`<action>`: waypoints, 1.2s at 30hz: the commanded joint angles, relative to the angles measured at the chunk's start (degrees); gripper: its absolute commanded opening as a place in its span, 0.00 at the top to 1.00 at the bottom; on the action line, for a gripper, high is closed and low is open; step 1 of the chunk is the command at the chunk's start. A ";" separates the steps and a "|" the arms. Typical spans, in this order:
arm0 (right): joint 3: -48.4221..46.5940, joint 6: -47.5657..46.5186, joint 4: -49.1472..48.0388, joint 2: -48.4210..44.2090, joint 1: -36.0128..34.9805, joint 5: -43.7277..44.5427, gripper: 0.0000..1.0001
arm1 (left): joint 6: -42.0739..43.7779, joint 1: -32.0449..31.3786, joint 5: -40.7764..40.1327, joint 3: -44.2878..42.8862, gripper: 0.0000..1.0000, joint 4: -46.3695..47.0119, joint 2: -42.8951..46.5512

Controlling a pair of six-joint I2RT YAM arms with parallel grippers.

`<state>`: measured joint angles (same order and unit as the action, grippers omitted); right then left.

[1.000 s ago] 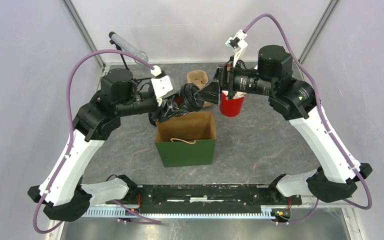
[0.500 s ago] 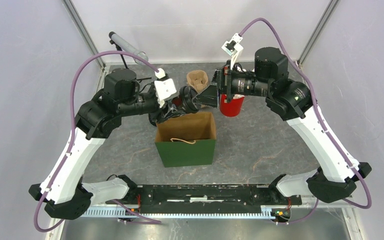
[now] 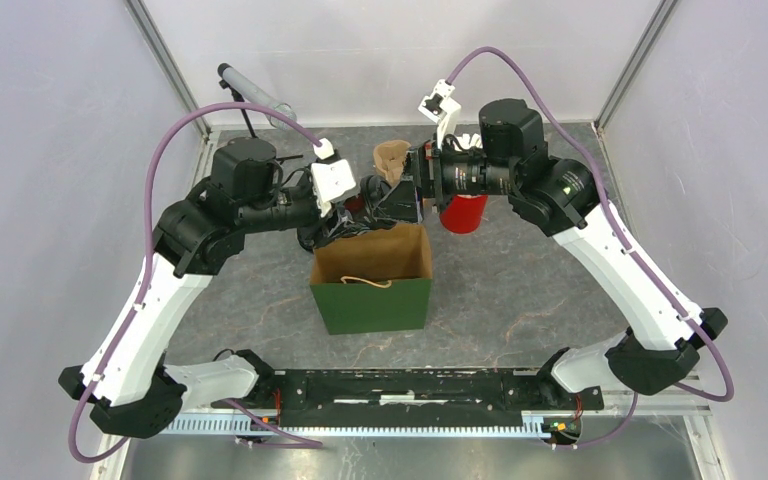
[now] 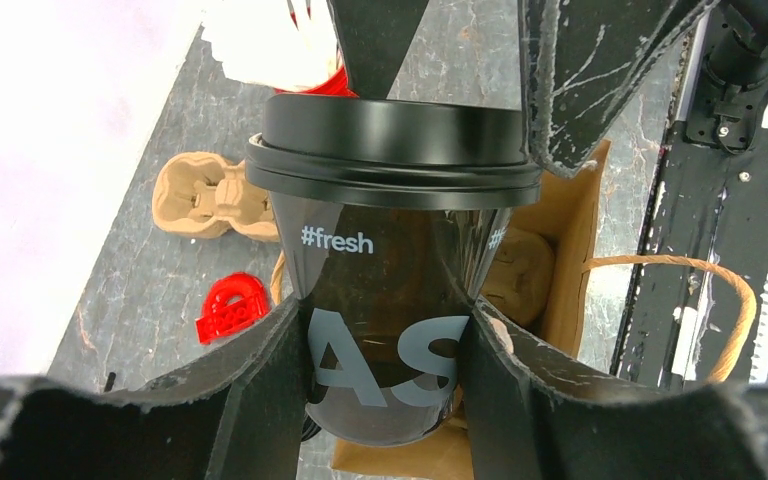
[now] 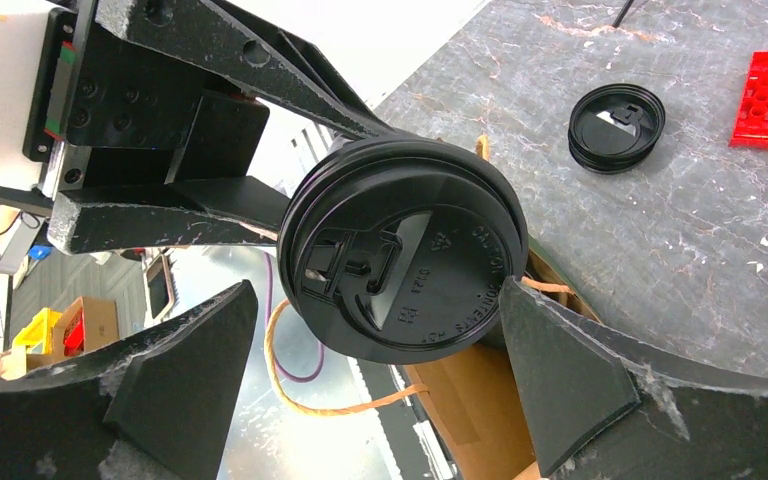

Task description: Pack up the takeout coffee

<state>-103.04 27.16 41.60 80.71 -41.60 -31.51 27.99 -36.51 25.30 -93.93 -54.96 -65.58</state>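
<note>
one cup (image 4: 390,260) hangs over rear edge of bag (image 3: 371,305), clamped by l gripper (image 4: 385,330); r gripper (image 5: 378,290) spread wide, flanking its lid (image 5: 405,265).

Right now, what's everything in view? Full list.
black takeout coffee cup with black lid: 1, black, held above the bag's back rim
green paper bag with rope handle: 1, green outside, brown inside, table centre, open
moulded brown pulp cup carrier: 1, brown, on the table behind the bag; a similar brown shape shows inside the bag
red paper cup: 1, red, behind the bag, right side
loose black plastic lid: 1 or a short stack, black, on the table
red plastic piece: 1, red, near the carrier
grey cylinder: 1, grey, back left corner
left pincer: closed on the cup
right pincer: open, fingers either side of the cup's lid
</note>
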 commanded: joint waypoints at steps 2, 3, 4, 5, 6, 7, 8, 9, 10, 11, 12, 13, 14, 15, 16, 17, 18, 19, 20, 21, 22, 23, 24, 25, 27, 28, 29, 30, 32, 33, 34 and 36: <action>-1.75 -1.23 0.06 0.31 -0.32 0.92 0.02 | 3.79 -0.32 -0.32 -2.35 0.46 0.25 0.03; -2.76 -1.48 0.60 0.54 -0.32 1.34 0.02 | 4.13 -0.32 -0.49 -2.31 0.47 -0.07 0.09; -4.08 -1.57 1.36 1.02 -0.28 1.74 0.02 | 4.26 -0.31 -0.73 -2.36 0.47 -0.24 0.17; -5.07 -1.64 1.96 1.31 -0.30 2.00 0.02 | 4.40 -0.32 -0.99 -2.36 0.47 -0.25 0.27; -6.06 -1.76 2.38 1.62 -0.32 2.08 0.02 | 4.46 -0.31 -1.20 -2.23 0.47 -0.32 0.30; -6.33 -1.74 2.60 1.65 -0.32 2.23 0.02 | 4.53 -0.32 -1.30 -2.31 0.47 -0.40 0.32; -6.23 -1.70 2.45 1.54 -0.32 2.45 0.02 | 4.61 -0.36 -1.39 -2.36 0.47 -0.61 0.34; -6.04 -1.79 2.51 1.45 -0.32 2.56 0.02 | 4.70 -0.40 -1.48 -2.40 0.47 -0.71 0.29; -5.77 -1.90 2.64 1.44 -0.28 2.74 0.02 | 4.81 -0.37 -1.49 -2.40 0.47 -0.86 0.36; -5.56 -2.22 2.85 1.32 -0.32 2.85 0.02 | 4.90 -0.35 -1.59 -2.42 0.47 -0.95 0.31; -5.30 -2.57 3.19 1.34 -0.31 3.10 0.02 | 4.88 -0.40 -1.57 -2.40 0.47 -0.94 0.32; -5.08 -2.80 3.45 1.30 -0.31 3.23 0.02 | 4.95 -0.40 -1.57 -2.41 0.47 -0.94 0.44; -4.78 -2.95 3.57 1.30 -0.32 3.21 0.02 | 4.89 -0.40 -1.57 -2.48 0.47 -0.95 0.47; -4.38 -2.89 3.15 1.15 -0.31 2.83 0.02 | 4.92 -0.45 -1.61 -2.49 0.47 -0.94 0.49; -3.88 -2.84 2.62 1.12 -0.32 2.33 0.02 | 4.90 -0.52 -1.53 -2.57 0.47 -0.97 0.52; -3.48 -2.58 1.91 1.02 -0.32 1.58 0.02 | 4.92 -0.49 -1.48 -2.57 0.47 -0.95 0.49; -2.95 -2.32 1.26 0.95 -0.32 0.97 0.02 | 4.91 -0.49 -1.49 -2.57 0.47 -0.94 0.53; -2.43 -1.92 0.41 0.93 -0.32 0.25 0.02 | 4.88 -0.59 -1.42 -2.58 0.47 -0.91 0.52; -1.90 -1.57 -0.40 0.73 -0.32 -0.26 0.02 | 4.89 -0.58 -1.39 -2.58 0.47 -0.94 0.51; -1.20 -1.28 -1.17 0.68 -0.32 -0.49 0.02 | 4.89 -0.67 -1.33 -2.57 0.47 -0.95 0.49; -0.88 -1.14 -1.51 0.67 -0.32 -0.51 0.02 | 4.89 -0.67 -1.29 -2.55 0.47 -0.94 0.53; -0.76 -1.06 -1.53 0.79 -0.33 -0.52 0.02 | 4.91 -0.67 -1.28 -2.53 0.47 -0.94 0.51; -0.91 -1.22 -1.44 0.93 -0.31 -0.49 0.02 | 4.95 -0.75 -1.24 -2.55 0.47 -0.94 0.56; -0.98 -1.38 -1.40 1.04 -0.34 -0.37 0.02 | 4.97 -0.80 -1.27 -2.49 0.47 -0.98 0.64; -0.91 -1.43 -1.36 1.23 -0.40 -0.05 0.02 | 5.06 -0.77 -1.43 -2.33 0.47 -0.96 0.78; -0.85 -1.57 -1.31 1.36 -0.40 -0.05 0.02 | 5.06 -0.76 -1.40 -2.27 0.48 -0.98 0.88; -0.76 -1.57 -1.27 1.51 -0.36 -0.17 0.02 | 5.10 -0.76 -1.39 -2.23 0.48 -0.96 0.87; -0.63 -1.65 -1.39 1.58 -0.41 -0.39 0.02 | 5.16 -0.81 -1.29 -2.16 0.48 -0.96 0.89; -0.14 -1.58 -2.06 1.41 -0.40 -0.98 0.02 | 5.20 -0.78 -1.31 -2.13 0.48 -0.94 0.86; 0.22 -1.57 -2.41 1.32 -0.40 -1.32 0.02 | 5.28 -0.88 -1.31 -2.05 0.48 -0.98 0.89; 0.40 -1.53 -2.49 1.40 -0.36 -1.77 0.02 | 5.32 -0.82 -1.31 -2.13 0.48 -0.92 0.86; 0.77 -1.51 -2.58 1.46 -0.41 -2.20 0.02 | 5.48 -0.84 -1.24 -2.17 0.48 -0.95 0.77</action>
<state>-103.13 25.69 41.63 82.39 -41.65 -31.70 31.14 -37.10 23.99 -94.26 -57.06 -65.60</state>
